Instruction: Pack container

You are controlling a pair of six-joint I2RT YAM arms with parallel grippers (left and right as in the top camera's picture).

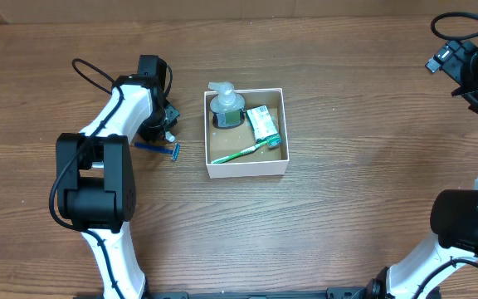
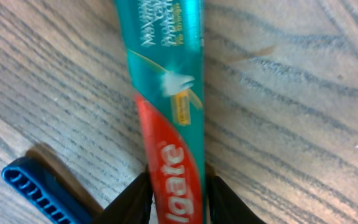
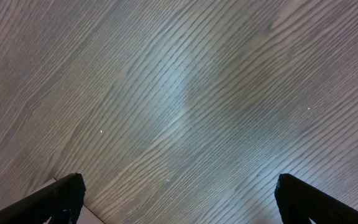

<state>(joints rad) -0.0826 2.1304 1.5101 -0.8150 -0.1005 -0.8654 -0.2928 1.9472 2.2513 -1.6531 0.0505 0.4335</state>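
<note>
The container is a square white-walled box with a brown floor at the table's middle. In it are a clear pump bottle, a green toothbrush and a small green-and-white packet. My left gripper is left of the box, and in the left wrist view its jaws are shut on a red and teal toothpaste tube over the wood. A blue razor lies next to it and shows in the left wrist view too. My right gripper is open and empty above bare wood.
The right arm is raised at the far right edge of the table. A cardboard surface runs along the back edge. The left arm's base stands at the front left.
</note>
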